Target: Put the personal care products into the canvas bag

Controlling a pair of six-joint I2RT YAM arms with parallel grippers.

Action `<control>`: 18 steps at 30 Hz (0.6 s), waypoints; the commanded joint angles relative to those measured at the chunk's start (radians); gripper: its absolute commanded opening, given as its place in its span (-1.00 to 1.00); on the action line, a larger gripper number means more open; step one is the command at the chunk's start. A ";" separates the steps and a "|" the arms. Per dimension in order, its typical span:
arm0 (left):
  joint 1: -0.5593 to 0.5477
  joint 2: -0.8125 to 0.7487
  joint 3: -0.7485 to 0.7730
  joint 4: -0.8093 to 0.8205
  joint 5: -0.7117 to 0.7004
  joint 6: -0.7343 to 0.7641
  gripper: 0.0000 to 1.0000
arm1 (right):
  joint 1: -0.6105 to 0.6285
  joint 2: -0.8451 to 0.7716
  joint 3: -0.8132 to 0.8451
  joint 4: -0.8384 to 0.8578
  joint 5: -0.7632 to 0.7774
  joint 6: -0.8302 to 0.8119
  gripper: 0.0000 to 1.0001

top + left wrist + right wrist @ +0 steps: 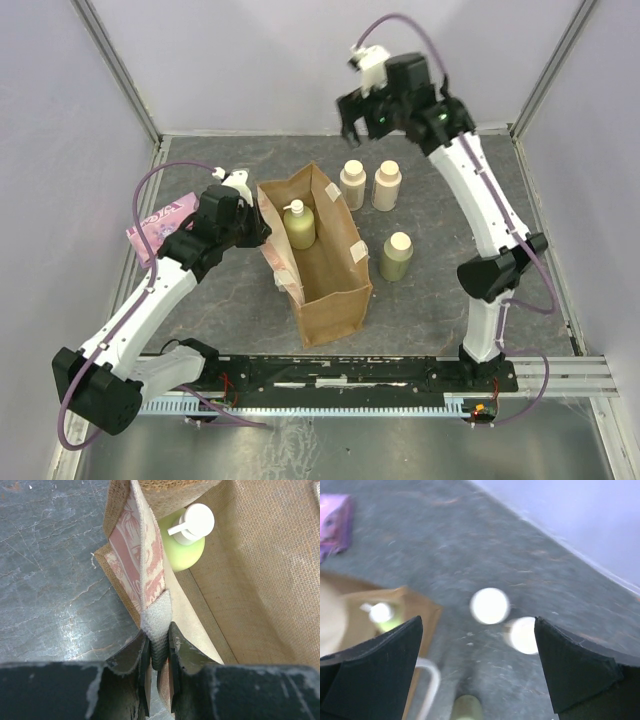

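The tan canvas bag stands open mid-table. A pale yellow-green pump bottle stands inside it and also shows in the left wrist view. My left gripper is shut on the bag's left rim at its pinkish-white handle patch. Two cream-beige bottles stand just beyond the bag, and a yellow-green bottle stands to its right. My right gripper is open and empty, held high above the cream bottles.
A flat pink packet lies at the left, behind my left arm, and shows in the right wrist view. Pale walls enclose the dark table on three sides. The bag's white handle loop hangs on its right side.
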 commanded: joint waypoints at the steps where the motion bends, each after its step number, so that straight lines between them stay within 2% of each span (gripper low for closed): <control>1: -0.004 0.004 0.005 0.012 0.003 0.041 -0.69 | -0.088 0.156 0.343 -0.266 0.184 0.093 1.00; 3: -0.004 0.003 0.006 0.010 0.000 0.041 -0.69 | -0.113 0.197 0.397 -0.308 0.215 0.107 1.00; 8: -0.003 0.000 0.013 0.004 -0.004 0.040 -0.69 | -0.140 0.174 0.195 -0.230 0.268 0.122 1.00; 18: -0.004 0.014 0.041 -0.003 -0.013 0.050 -0.69 | -0.176 0.213 0.036 -0.137 0.281 0.112 1.00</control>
